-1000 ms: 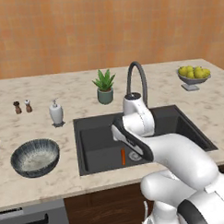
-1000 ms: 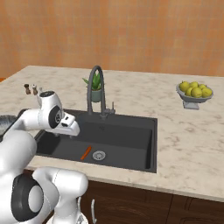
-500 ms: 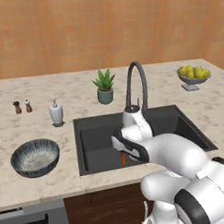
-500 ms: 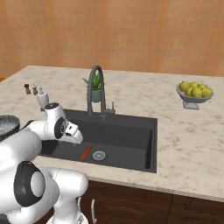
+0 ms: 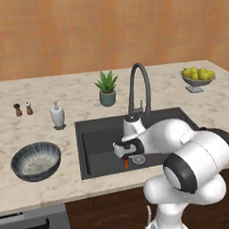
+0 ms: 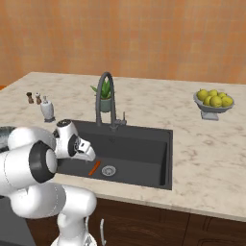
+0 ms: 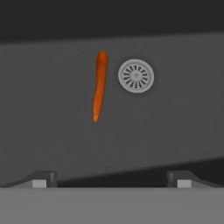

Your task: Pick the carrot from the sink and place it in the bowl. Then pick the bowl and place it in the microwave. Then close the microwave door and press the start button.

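Below, the carrot (image 7: 99, 85) lies beside the drain (image 7: 136, 76), well beyond the gripper's (image 7: 111, 180) wide-spread fingers (image 7: 41, 179).

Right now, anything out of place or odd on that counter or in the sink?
Only the thin orange carrot lying loose on the dark grey sink floor beside the round metal drain. Nothing looks spilled, tipped or damaged.

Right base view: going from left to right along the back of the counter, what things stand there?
Two small shakers, soap dispenser, potted plant just behind the faucet, then the fruit bowl of yellow fruit at far right.
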